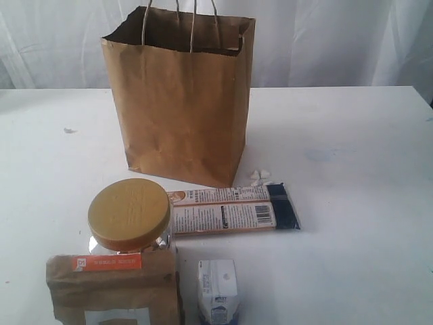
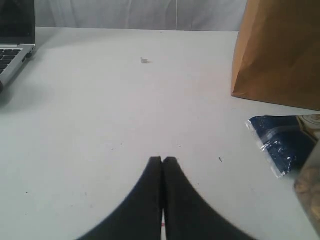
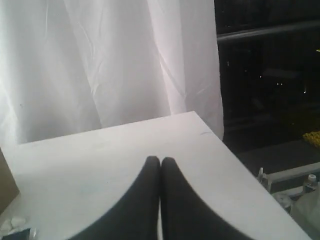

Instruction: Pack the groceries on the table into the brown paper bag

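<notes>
The brown paper bag (image 1: 181,101) stands upright and open at the back middle of the white table (image 1: 352,162). In front of it lie the long navy-orange packet (image 1: 233,210), the jar with a mustard-yellow lid (image 1: 129,215), a brown paper pouch (image 1: 111,288) and a small white carton (image 1: 218,290). Neither arm shows in the exterior view. My left gripper (image 2: 163,160) is shut and empty over bare table, with the bag (image 2: 280,55) and the packet's navy end (image 2: 282,142) off to one side. My right gripper (image 3: 160,160) is shut and empty near a table corner.
A laptop (image 2: 14,42) sits at the table's edge in the left wrist view. Small white bits (image 1: 260,177) lie by the bag's foot. A white curtain (image 3: 100,60) hangs behind the table; beyond the table's edge (image 3: 235,155) is a drop to dark space.
</notes>
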`<action>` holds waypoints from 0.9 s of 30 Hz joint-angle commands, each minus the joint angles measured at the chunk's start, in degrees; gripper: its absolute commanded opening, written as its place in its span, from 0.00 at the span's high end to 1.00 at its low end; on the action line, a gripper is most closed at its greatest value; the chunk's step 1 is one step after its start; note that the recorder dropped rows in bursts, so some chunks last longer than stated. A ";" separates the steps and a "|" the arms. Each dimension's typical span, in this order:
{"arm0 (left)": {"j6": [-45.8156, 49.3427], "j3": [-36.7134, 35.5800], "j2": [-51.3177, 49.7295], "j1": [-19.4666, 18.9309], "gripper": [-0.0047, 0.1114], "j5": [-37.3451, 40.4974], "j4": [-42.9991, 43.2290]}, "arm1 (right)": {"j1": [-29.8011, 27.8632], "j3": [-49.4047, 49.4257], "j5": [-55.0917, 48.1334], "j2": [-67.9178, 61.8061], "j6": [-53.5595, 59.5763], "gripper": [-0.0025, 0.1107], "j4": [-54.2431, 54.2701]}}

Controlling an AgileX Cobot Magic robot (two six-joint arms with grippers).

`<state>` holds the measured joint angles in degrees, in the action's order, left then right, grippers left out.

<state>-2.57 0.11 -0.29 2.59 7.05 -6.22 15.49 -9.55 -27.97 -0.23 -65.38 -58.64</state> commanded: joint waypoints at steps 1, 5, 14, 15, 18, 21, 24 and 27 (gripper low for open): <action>-0.04 -0.11 0.29 0.08 0.96 0.12 -0.32 | -0.08 3.20 -0.19 0.23 6.39 0.98 11.50; -0.04 -0.11 0.29 0.08 0.96 0.12 -0.32 | -0.19 5.72 -1.72 0.23 20.82 0.98 26.78; -0.04 -0.11 0.29 0.08 0.96 0.12 -0.32 | -4.26 9.55 4.94 0.23 30.19 0.98 34.98; -0.04 -0.11 0.29 0.08 0.96 0.12 -0.32 | -5.29 9.55 7.86 0.23 30.33 0.98 32.01; -0.04 -0.11 0.29 0.08 0.96 0.12 -0.32 | -6.68 9.55 11.56 0.23 28.49 0.98 28.41; -0.04 -0.11 0.29 0.08 0.96 0.12 -0.32 | -6.93 9.55 16.42 0.23 27.46 0.98 26.78; -0.04 -0.11 0.29 0.08 0.96 0.12 -0.32 | -6.93 9.55 21.66 0.23 27.46 0.98 26.78; -0.04 -0.11 0.29 0.08 0.96 0.12 -0.32 | -6.96 9.55 27.36 0.23 28.36 0.98 28.26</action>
<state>-2.57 0.11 -0.29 2.59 7.05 -6.22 8.96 -0.12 -6.52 -0.23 -37.80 -30.85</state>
